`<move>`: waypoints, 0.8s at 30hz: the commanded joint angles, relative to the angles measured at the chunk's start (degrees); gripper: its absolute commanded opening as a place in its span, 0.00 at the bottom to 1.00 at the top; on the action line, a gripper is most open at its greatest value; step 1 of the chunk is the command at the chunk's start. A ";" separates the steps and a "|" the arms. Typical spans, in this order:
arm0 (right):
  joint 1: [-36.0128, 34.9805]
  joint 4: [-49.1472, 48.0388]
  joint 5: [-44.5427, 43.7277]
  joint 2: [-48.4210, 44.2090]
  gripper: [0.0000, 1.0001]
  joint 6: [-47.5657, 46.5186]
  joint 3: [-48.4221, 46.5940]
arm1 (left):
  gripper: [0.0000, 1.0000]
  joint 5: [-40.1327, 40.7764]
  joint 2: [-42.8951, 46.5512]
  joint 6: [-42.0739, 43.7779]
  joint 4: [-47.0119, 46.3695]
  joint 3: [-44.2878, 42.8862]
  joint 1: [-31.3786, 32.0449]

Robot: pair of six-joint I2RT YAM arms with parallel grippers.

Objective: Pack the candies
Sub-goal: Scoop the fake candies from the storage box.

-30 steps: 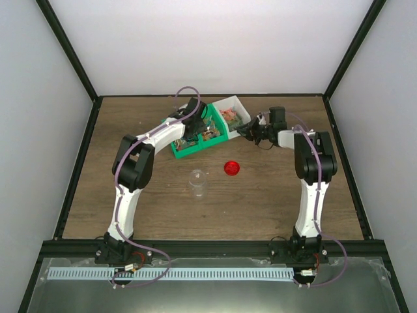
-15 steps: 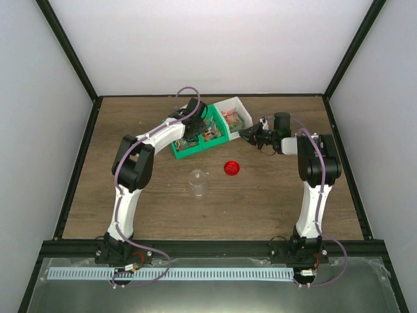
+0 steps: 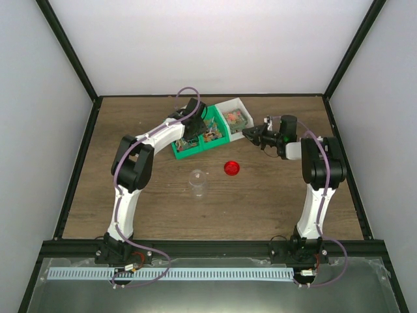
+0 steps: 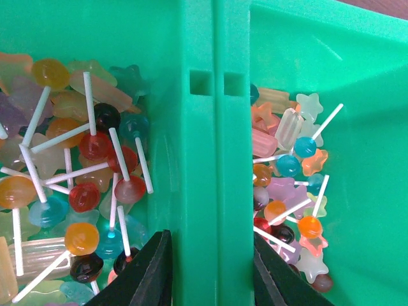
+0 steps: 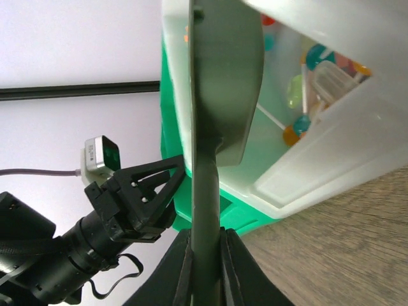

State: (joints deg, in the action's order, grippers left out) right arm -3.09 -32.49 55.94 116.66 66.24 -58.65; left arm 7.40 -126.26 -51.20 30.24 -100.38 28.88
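The candies [image 4: 83, 185] are small lollipops and star-shaped sweets in mixed colours, heaped in two green bins [image 3: 195, 145] set side by side. More candies [image 5: 306, 95] lie in a white bin [image 3: 242, 106] beside them. My left gripper [image 4: 211, 234] straddles the double green wall [image 4: 213, 127] between the two bins, and both fingers press on that wall. My right gripper [image 5: 205, 233] is shut on the handle of a dark green scoop [image 5: 223, 76]. The scoop's blade is over the candies in the white bin. In the top view the left gripper [image 3: 193, 135] and right gripper [image 3: 251, 133] are at the bins.
A clear jar [image 3: 198, 183] stands upright and open on the wooden table in front of the bins. Its round red lid [image 3: 232, 168] lies to the right of it. Black frame rails border the table. The left gripper [image 5: 137, 191] shows over the green bins.
The right arm's elbow and wrist have swung to the right while its gripper stays by the white bin with the scoop. The left arm has not moved.
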 commanded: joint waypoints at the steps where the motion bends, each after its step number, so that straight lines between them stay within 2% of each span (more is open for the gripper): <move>1: 0.20 -2.75 4.14 -3.50 0.01 -0.58 -0.32 | 0.04 -13.33 -1.07 -5.23 -1.36 1.86 1.00; 24: 3.12 -0.89 3.58 -9.22 0.01 -0.57 2.96 | 0.07 -13.09 1.05 -1.48 -0.95 1.04 0.87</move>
State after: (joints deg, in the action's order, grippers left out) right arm -1.17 -32.21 58.54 109.16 66.26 -57.21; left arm 4.56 -125.64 -48.66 31.05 -100.36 28.88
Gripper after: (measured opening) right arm 0.102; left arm 0.275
